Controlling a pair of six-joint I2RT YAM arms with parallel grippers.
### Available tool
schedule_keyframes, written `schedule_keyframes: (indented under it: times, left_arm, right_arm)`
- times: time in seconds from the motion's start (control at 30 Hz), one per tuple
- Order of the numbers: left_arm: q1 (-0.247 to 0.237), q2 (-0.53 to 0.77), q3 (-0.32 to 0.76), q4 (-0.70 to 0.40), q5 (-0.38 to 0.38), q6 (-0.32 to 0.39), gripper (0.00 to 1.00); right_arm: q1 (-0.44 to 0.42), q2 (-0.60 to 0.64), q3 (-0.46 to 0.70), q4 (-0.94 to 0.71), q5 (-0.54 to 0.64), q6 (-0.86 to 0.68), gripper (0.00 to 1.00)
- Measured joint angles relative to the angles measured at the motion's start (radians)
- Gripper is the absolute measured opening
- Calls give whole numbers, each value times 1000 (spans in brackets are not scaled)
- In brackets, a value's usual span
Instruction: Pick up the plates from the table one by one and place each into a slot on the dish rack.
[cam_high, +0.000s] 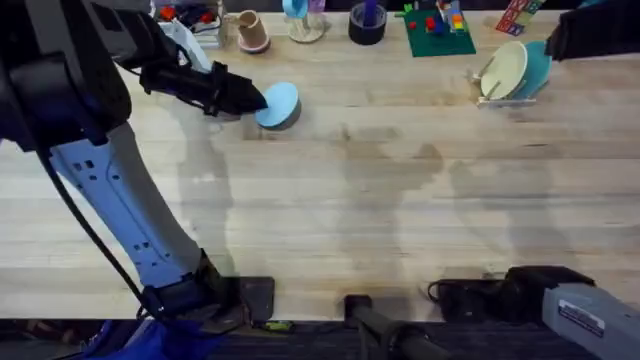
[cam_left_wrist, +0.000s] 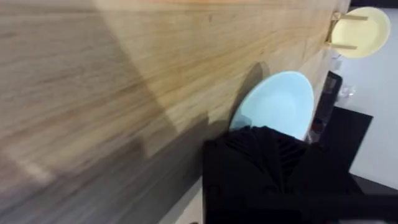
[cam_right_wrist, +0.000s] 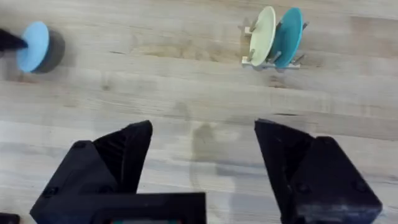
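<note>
My left gripper (cam_high: 256, 99) is shut on the rim of a pale blue plate (cam_high: 280, 103) at the far left of the table (cam_high: 380, 200). The plate is tilted up on edge over its own shadow. In the left wrist view the blue plate (cam_left_wrist: 277, 102) sticks out past my black fingers (cam_left_wrist: 261, 155). At the far right stands the wooden dish rack (cam_high: 492, 98), holding a cream plate (cam_high: 505, 68) and a teal plate (cam_high: 538, 68) upright in its slots. My right gripper (cam_right_wrist: 202, 134) hangs open and holds nothing, high up at the far right, facing the rack (cam_right_wrist: 267, 61) and the blue plate (cam_right_wrist: 32, 46).
Along the far edge stand a pink cup (cam_high: 252, 32), a dark round holder (cam_high: 367, 22) and a green baseplate with bricks (cam_high: 438, 30). The right arm's base (cam_high: 560, 300) lies at the front right. Bare planks run between the blue plate and the rack.
</note>
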Motion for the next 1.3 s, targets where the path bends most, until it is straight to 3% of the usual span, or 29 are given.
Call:
schedule_keyframes:
  times: [0.43,0.67,1.3]
  left_arm:
    - [0,3,0,-1,7,0,41]
    - [0,3,0,-1,7,0,41]
    - [0,3,0,1,7,0,41]
  right_arm:
    - [0,0,0,0,-6,0,993]
    - [0,22,2,-1,-112,4,994]
    - [29,349,3,37,-389,176,994]
